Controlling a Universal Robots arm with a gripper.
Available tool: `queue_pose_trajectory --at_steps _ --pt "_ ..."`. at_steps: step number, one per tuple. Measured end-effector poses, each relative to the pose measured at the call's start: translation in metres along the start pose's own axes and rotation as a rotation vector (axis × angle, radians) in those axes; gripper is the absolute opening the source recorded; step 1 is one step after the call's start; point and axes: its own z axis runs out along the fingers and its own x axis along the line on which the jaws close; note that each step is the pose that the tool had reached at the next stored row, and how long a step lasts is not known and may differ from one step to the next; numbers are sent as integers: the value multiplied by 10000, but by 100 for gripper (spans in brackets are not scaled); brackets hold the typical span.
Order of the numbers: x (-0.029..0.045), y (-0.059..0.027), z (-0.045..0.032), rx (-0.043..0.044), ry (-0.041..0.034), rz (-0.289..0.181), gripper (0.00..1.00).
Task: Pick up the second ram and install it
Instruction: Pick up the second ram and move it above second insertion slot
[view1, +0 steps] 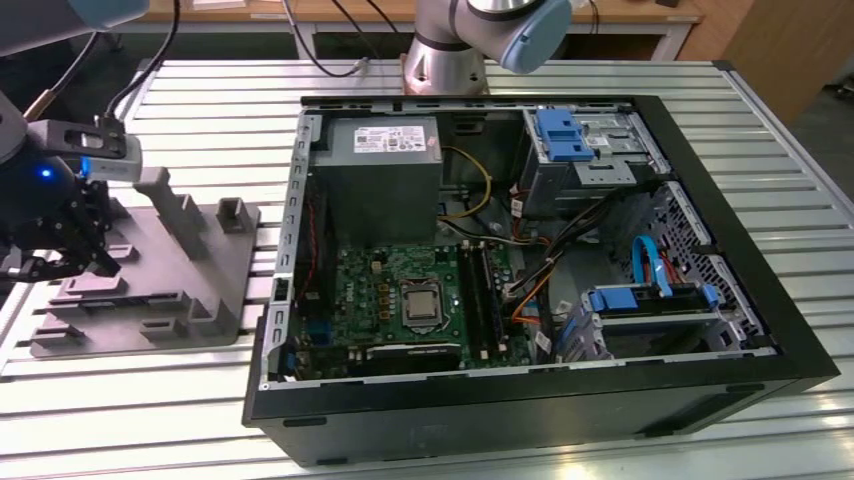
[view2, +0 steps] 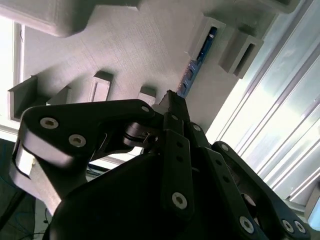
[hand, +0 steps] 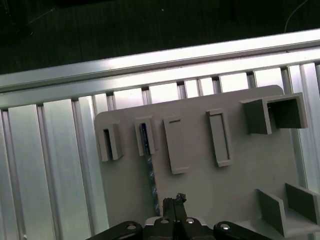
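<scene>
Grey moulded plastic forms the fixture tray (view1: 200, 275), which lies on the slatted aluminium table (view1: 147, 400) at the exterior view's left of the open computer case (view1: 534, 410). We see the black gripper (view1: 78, 262) hanging low over the part of that tray farthest from the case, well apart from the case itself.

In the second wrist view the second ram (view2: 196, 62) shows as a slim bluish-green board standing on its long edge on the tray (view2: 125, 45). Its far end sits in a small raised pocket, and its length runs straight towards the gripper (view2: 172, 97). In the first wrist view the same stick (hand: 151, 170) reaches from its pocket across the tray (hand: 200, 190) to the tip of the gripper (hand: 174, 201). The tip sits right at the board's near end, and it is not clenched on the board but only beside it.

Inside the case the green motherboard (view1: 400, 300) lies flat, with long black slot rails (view1: 478, 300) beside the processor socket.
</scene>
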Motion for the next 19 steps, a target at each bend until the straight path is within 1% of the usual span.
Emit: queue_pose_trajectory --at_steps 9,19 --pt "0 0 0 -13 -3 -669 10" --pt "0 0 0 -25 -7 -1313 10"
